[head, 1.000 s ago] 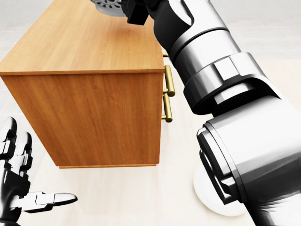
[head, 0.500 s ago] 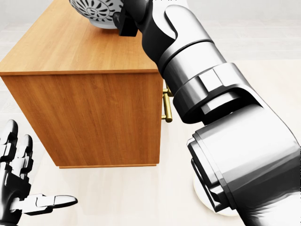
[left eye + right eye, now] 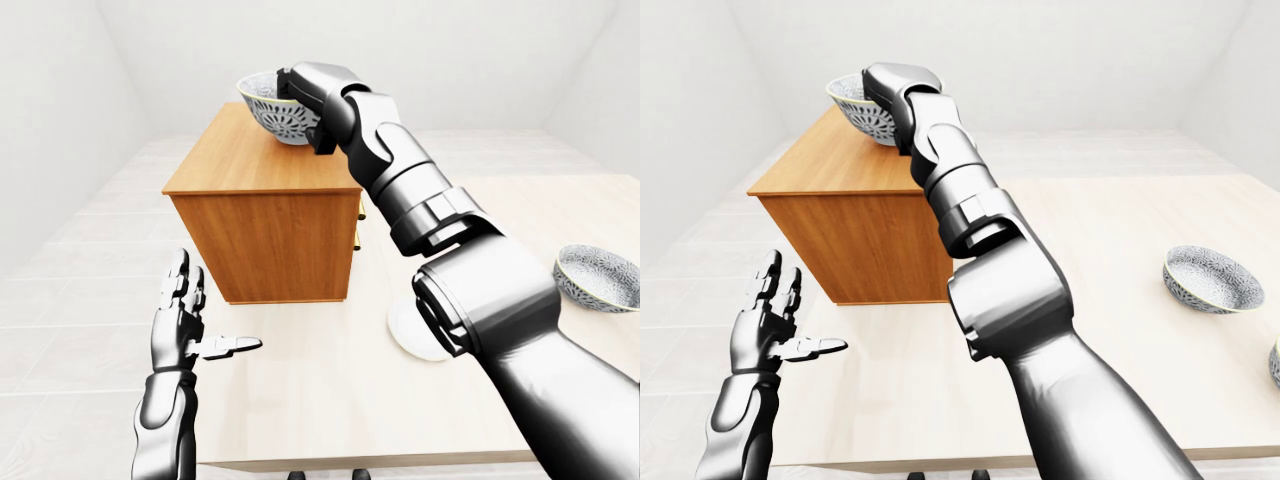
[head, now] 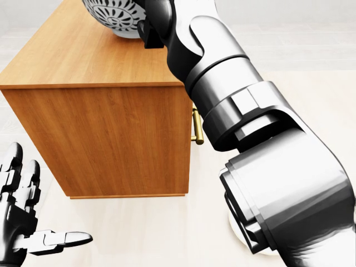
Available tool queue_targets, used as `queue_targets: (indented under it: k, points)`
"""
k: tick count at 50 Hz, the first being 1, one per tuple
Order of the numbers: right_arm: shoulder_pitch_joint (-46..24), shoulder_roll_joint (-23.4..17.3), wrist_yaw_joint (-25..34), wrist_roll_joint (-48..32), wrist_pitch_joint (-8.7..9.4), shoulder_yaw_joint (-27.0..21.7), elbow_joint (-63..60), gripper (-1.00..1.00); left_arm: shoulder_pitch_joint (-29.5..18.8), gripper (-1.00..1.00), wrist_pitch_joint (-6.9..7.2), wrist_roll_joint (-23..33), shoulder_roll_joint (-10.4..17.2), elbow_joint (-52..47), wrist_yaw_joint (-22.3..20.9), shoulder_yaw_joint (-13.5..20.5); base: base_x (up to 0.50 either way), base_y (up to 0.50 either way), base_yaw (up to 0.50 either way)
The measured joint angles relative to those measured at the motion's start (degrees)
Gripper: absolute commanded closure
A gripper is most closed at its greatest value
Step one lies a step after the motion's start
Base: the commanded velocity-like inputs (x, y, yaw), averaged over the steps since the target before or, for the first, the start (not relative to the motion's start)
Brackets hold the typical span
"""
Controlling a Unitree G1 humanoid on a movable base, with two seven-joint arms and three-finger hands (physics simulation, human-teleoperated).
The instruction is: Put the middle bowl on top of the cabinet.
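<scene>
Your right robot hand (image 3: 312, 100) is grasping the patterned bowl (image 3: 268, 108) by its rim. The bowl is over the top of the wooden cabinet (image 3: 270, 235), over its far part, about midway between left and right. You cannot tell if the bowl's bottom touches the cabinet top or hangs just above it.

Your left robot hand (image 3: 183, 325) is released, with its fingers spread and its thumb sticking out. It holds nothing and is low down to the left of the cabinet, well apart from it.

The two eye views show the whole bowl and its open top. The head view is much closer and shows only the bowl's lower part, cut off at the top edge. The head view shows a brass handle (image 4: 197, 133) on the cabinet's right side, peeking out past your big right arm.

The cabinet stands on the pale worktop (image 3: 330, 400). In the left-eye view, a white plate (image 3: 405, 335) lies on the worktop to the right of the cabinet, partly hidden by your arm. The right-eye view best shows a second bowl (image 3: 1210, 278) far right of the cabinet. Only that view shows the edge of a third bowl (image 3: 1275, 362).
</scene>
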Motion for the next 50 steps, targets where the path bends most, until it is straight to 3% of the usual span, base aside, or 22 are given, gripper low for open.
queue_targets:
  k: [37,50]
  points:
    - [0.43,0.23,-0.93,-0.92,0.0,-0.75,-0.12,1.0,-0.36,-1.0,0.0,0.21,0.06,0.38,0.2,-0.18,0.0,0.0,0.0]
    - [0.62,0.61,-1.17,-1.26,0.0,-0.65,-0.2,0.84,-0.42,-1.0,0.0,0.06,0.13,0.7,0.14,-0.08,0.0,0.0,0.0]
